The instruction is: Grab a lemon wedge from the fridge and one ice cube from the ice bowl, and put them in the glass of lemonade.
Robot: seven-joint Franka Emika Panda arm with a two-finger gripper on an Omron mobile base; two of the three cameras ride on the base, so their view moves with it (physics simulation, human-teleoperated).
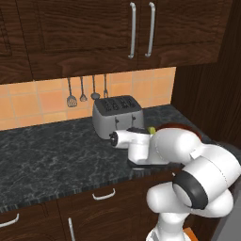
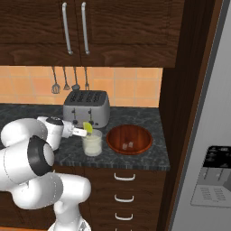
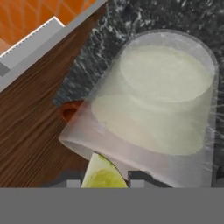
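Over the dark counter (image 2: 135,117), I am holding my gripper (image 2: 86,131) just above the glass of lemonade (image 2: 92,143), its fingers clamping the lemon wedge (image 2: 88,127). Right of the glass, the ice bowl (image 2: 129,139) is sitting near the fridge (image 2: 212,149), with the toaster (image 2: 86,108) standing farther back.

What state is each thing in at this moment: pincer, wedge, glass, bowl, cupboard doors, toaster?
pincer: shut on the lemon wedge, above the glass
lemon wedge: held over the glass rim, not yet dropped
glass of lemonade: upright on the counter, filled with pale liquid
ice bowl: upright, ice cubes inside
upper cupboard doors: closed
toaster: slots empty
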